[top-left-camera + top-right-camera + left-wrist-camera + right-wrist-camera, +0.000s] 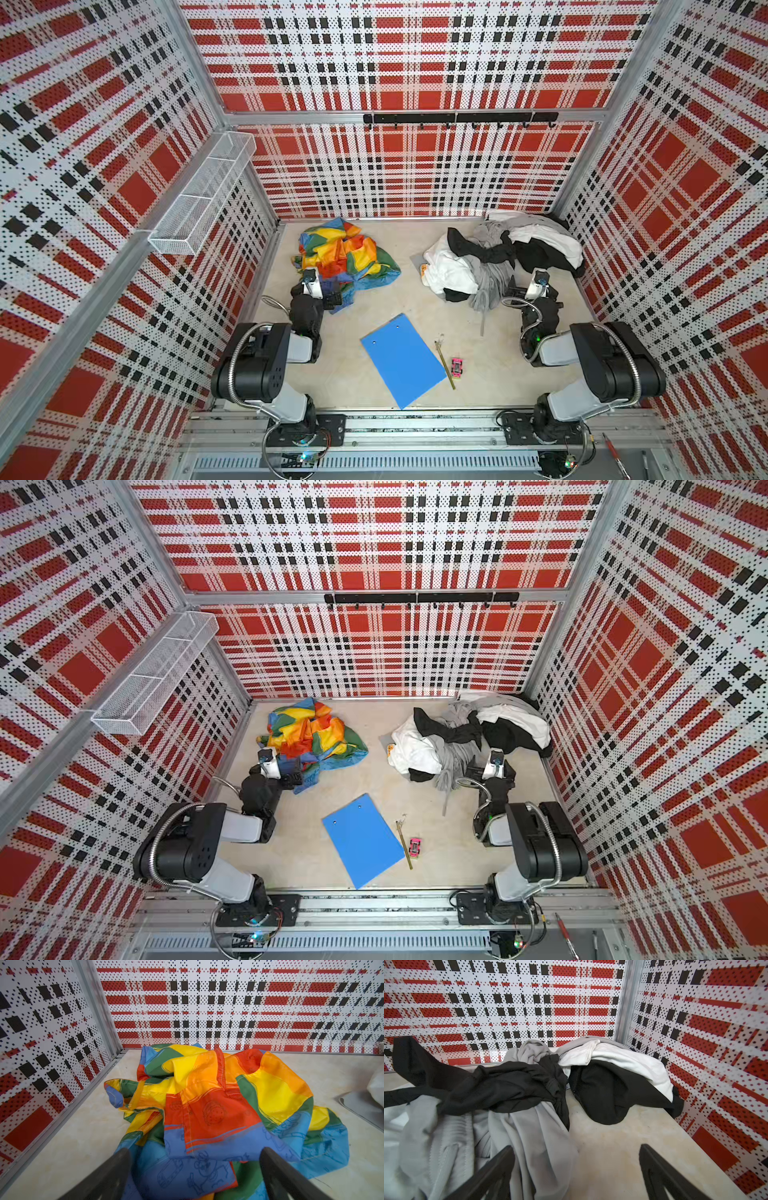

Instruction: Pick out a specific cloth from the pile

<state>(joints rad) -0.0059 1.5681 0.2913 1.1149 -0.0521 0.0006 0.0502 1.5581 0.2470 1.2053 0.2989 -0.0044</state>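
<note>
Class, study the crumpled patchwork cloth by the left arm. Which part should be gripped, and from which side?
Grip the blue-and-red fold of the cloth nearest the left hand, coming from the robot's side. That fold lies on top of the heap, its free hemmed edge facing the open hand, so a short forward reach probably suffices.

On the table, the patchwork cloth lies rear left, well apart from the pile of garments in the rear right corner. The clipboard lies front centre, a thin stick just right of it, then a toy car. The left gripper stands at the cloth's near edge, the right gripper at the pile's
</note>
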